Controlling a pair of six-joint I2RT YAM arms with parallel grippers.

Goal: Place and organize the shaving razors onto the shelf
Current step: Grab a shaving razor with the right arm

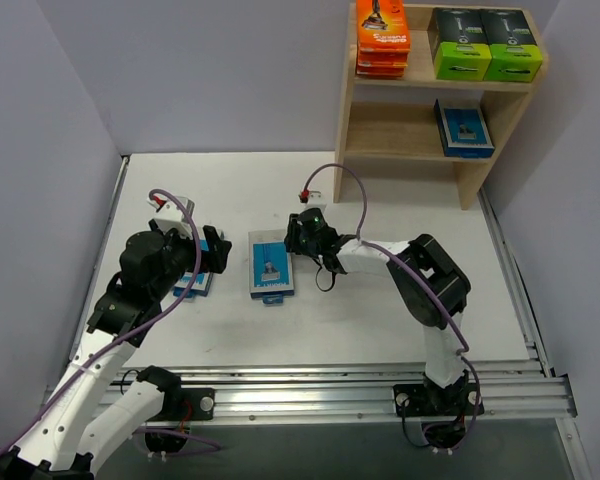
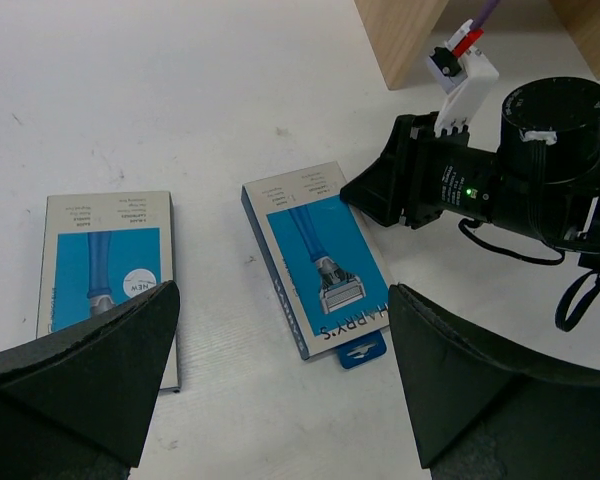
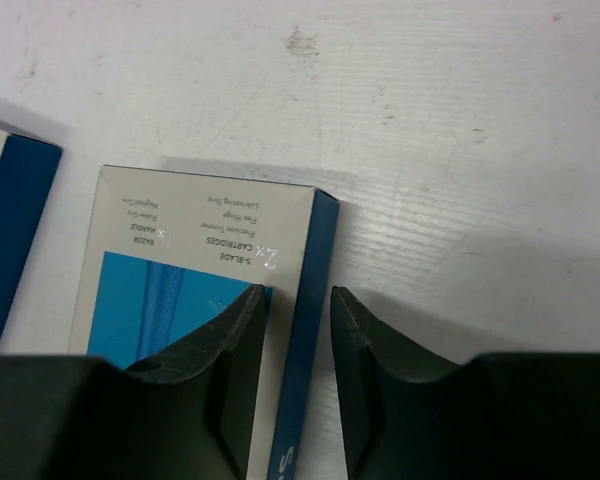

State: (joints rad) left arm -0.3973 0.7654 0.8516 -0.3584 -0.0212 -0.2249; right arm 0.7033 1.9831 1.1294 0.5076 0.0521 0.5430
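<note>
Grey-walled corner: shelf [image 1: 352, 110] holds orange packs [image 1: 383, 35], green-and-black boxes [image 1: 483, 42]; blue card [image 1: 464, 128] below.

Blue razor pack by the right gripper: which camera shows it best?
Left wrist: nearly the whole pack face shows, right gripper at its edge. Top view shows it small, flat on the table. Right wrist shows only the pack's top half, mostly left of the fingers' gap.
</note>
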